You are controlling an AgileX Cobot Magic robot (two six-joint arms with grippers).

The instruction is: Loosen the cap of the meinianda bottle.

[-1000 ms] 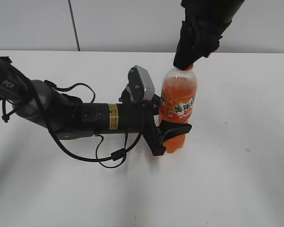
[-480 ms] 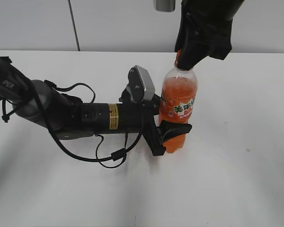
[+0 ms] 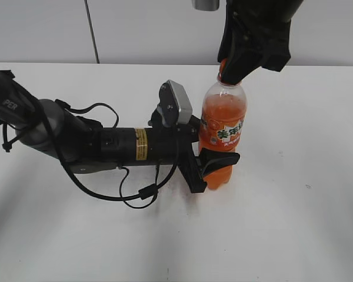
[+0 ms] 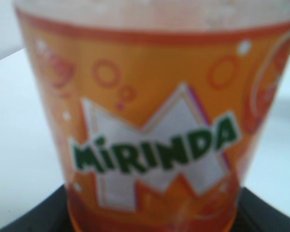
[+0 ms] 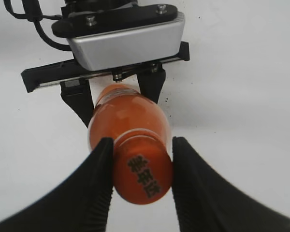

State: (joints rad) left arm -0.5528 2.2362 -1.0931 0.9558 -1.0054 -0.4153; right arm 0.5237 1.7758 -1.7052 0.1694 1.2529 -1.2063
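The meinianda bottle (image 3: 222, 120) stands upright on the white table, full of orange drink. My left gripper (image 3: 215, 163) reaches in from the left and is shut on the bottle's lower body. In the left wrist view the bottle's label (image 4: 150, 135) fills the frame, with the left gripper's (image 4: 150, 223) dark jaws at the bottom corners. My right gripper (image 3: 230, 71) comes down from above and is shut on the cap (image 3: 222, 65), mostly hiding it. In the right wrist view the cap (image 5: 142, 176) sits between the right gripper's (image 5: 141, 166) two black fingers, both touching its sides.
The left arm (image 3: 76, 141) with its looping cables lies across the left half of the white table (image 3: 294, 194). Its silver wrist camera (image 3: 176, 106) sits beside the bottle's shoulder. A grey wall runs behind the table's far edge.
My right gripper has turned about the cap; a sliver of orange cap now shows at its left side and its wrist camera shows at the top edge. The bottle shifted very slightly right.
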